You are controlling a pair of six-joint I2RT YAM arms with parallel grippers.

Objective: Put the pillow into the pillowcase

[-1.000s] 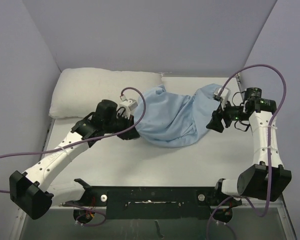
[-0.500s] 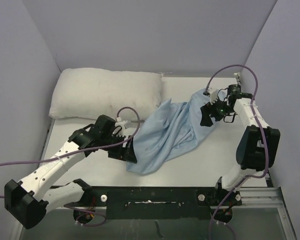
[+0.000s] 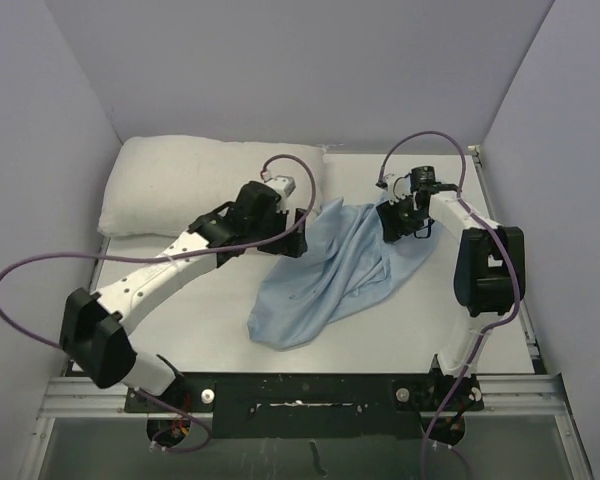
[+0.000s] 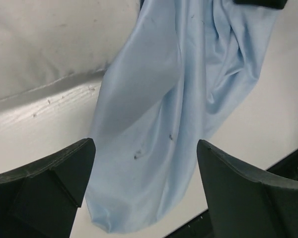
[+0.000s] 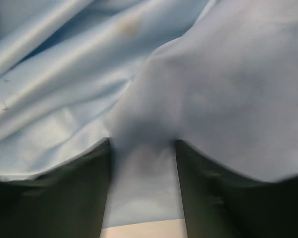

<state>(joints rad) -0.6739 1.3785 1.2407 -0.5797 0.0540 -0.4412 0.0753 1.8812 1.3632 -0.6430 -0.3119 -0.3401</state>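
The left arm reaches diagonally from its base toward the far side of the white table [image 3: 205, 325]. Its left gripper [image 3: 298, 238] hangs by the near right corner of the plump off-white stuffed pillow [image 3: 200, 185]. In its wrist view the jaws are spread wide with nothing between them. The right arm is bent at the elbow and reaches in over the pillowcase. Its right gripper [image 3: 393, 224] sits at the far right end of the wrinkled light blue fabric pillowcase [image 3: 320, 275].

In the right wrist view blue cloth bunches into the gap between the dark fingers [image 5: 64, 198]. I cannot tell whether they pinch it.

The pillow lies along the far left wall, outside the pillowcase. The pillowcase stretches diagonally across mid-table, its left edge just beside the pillow's corner. Purple cables [image 3: 40, 275] loop off both arms.

Half a second ago the left gripper was above the pillowcase's near left edge. It has since moved toward the pillow, and the right gripper has shifted slightly left.
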